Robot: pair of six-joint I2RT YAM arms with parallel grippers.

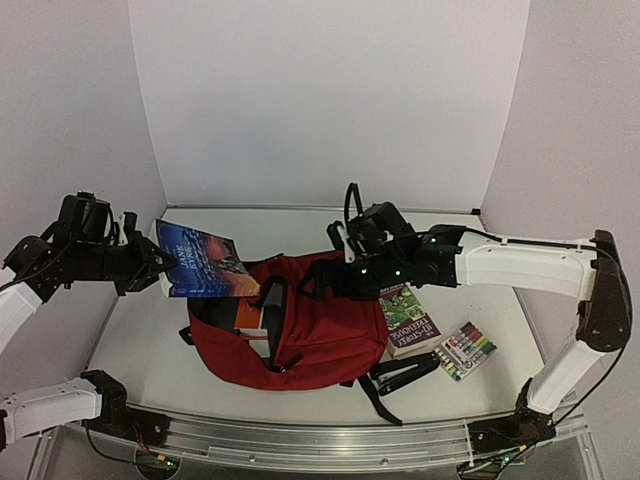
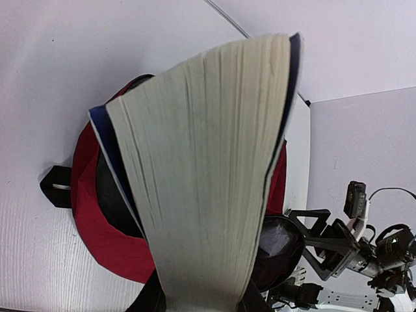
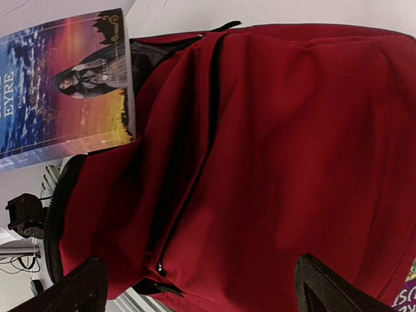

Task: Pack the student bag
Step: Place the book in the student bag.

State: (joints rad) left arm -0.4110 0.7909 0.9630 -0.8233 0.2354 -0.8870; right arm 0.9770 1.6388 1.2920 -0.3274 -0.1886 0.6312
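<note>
The dark red student bag lies in the middle of the table with its main compartment open toward the left. An orange and white book shows inside the opening. My left gripper is shut on the left edge of a blue-covered book and holds it tilted above the bag's open mouth. In the left wrist view the book's page edges fill the middle, with the bag below. My right gripper hovers wide open over the bag's red fabric, and the blue book is beyond it.
A purple and green book and a pack of coloured markers lie on the table right of the bag. Black straps trail from the bag's near right side. White walls enclose the table on three sides.
</note>
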